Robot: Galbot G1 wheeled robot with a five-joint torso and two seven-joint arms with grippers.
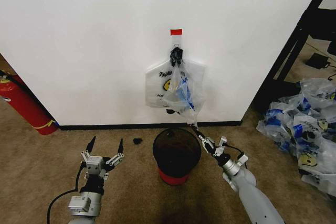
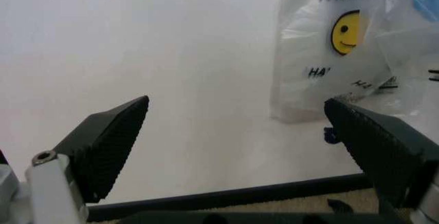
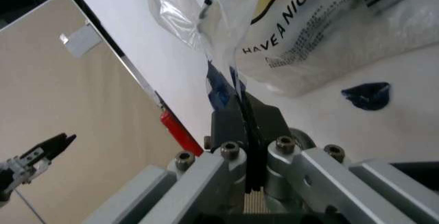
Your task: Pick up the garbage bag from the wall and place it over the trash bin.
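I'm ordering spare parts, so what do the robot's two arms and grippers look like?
Both arms are smooth light-grey tubes ending in silver metal wrist blocks with visible screws. The left gripper has two pointed black fingers with finely ribbed pads, and a black cable loops beside its forearm. The right gripper has matching black fingers and a black wrist cable.

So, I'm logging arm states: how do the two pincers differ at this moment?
The left pincer is open, holding nothing, well above the carpet beside the trash bin; the right pincer is shut on the bottom edge of the garbage bag hanging on the wall. Both point toward that wall.
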